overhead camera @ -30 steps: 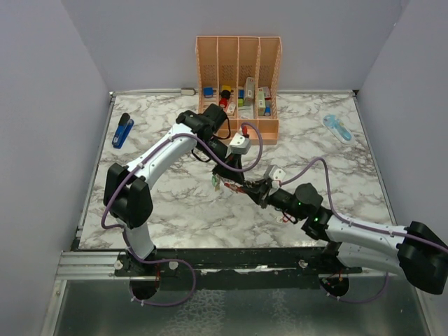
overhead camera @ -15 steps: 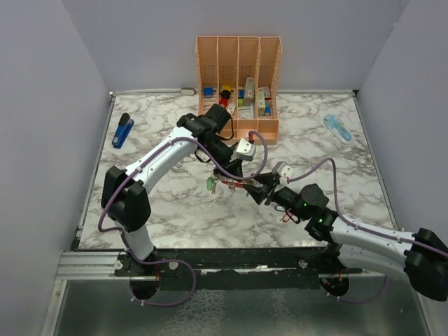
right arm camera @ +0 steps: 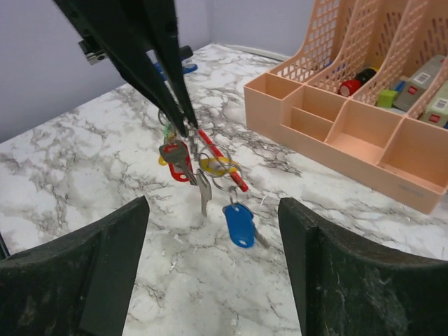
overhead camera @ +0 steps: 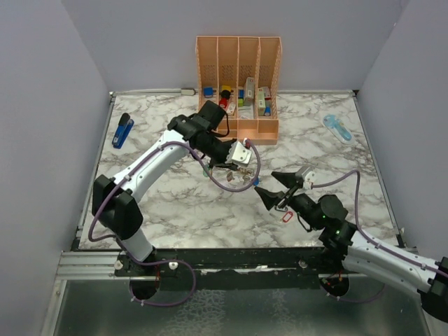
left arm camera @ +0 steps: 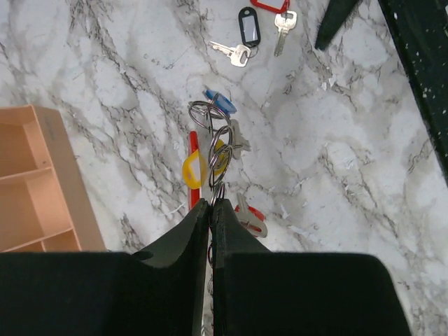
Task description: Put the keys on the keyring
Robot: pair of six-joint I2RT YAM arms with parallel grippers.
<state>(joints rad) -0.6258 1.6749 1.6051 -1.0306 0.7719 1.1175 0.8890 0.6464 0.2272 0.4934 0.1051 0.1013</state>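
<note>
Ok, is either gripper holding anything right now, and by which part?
The left gripper is shut on the bunch of keys, pinching a metal ring at its top so the keys dangle. The right gripper is open and holds nothing.

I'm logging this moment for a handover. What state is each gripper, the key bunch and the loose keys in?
left gripper: shut on the key bunch.
right gripper: open, holding nothing.
key bunch: hanging from the left gripper on linked rings.
loose keys: lying flat on the table, apart from the bunch.
</note>
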